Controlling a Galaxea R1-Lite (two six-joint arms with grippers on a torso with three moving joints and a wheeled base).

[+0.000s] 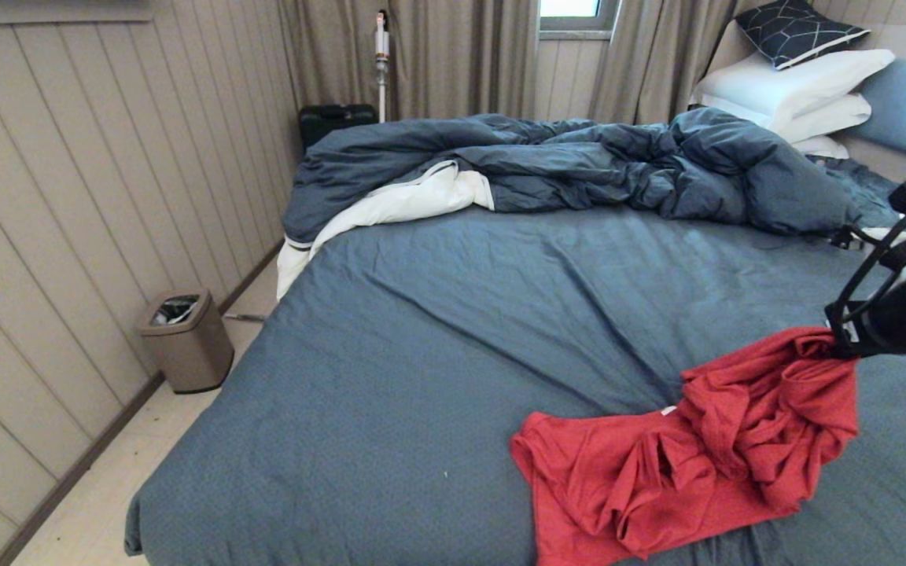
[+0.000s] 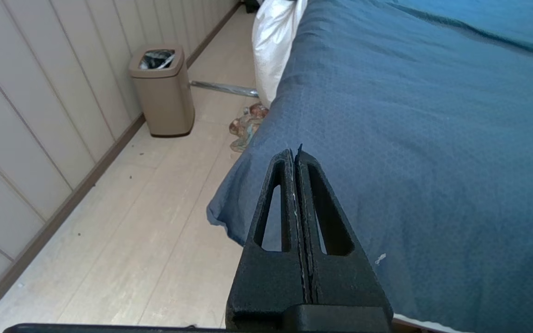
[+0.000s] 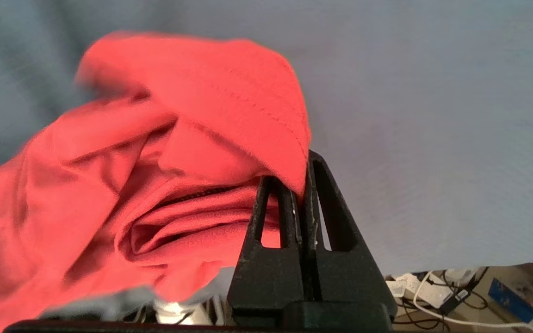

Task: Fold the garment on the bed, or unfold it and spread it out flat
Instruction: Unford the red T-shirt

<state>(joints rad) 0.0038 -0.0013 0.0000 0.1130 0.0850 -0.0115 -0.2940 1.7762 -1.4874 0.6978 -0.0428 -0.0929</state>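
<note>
A: Where is the garment (image 1: 689,464) relative to the right gripper (image 3: 301,185)?

B: One edge of it is caught in that gripper. The jaws are pressed together with a fold of red cloth pinched between them, near their tips. From there the rest hangs and trails away from the gripper, down onto the bed (image 1: 437,346).

A: And where on the bed?

B: In the head view it lies at the near right part of the slate-blue sheet, well apart from the rumpled duvet (image 1: 579,165) at the far side. Its upper right corner is lifted to the gripper; the lower left part lies flatter on the sheet.

A: How does it look?

B: Bright red, thin, badly bunched, with deep folds and twists through the middle. A stitched hem shows in the right wrist view, draped over the jaws. A small white tag shows near the middle.

A: The other arm?

B: The left gripper (image 2: 295,155) is parked by the bed's near left corner, jaws pressed together on nothing.
</note>
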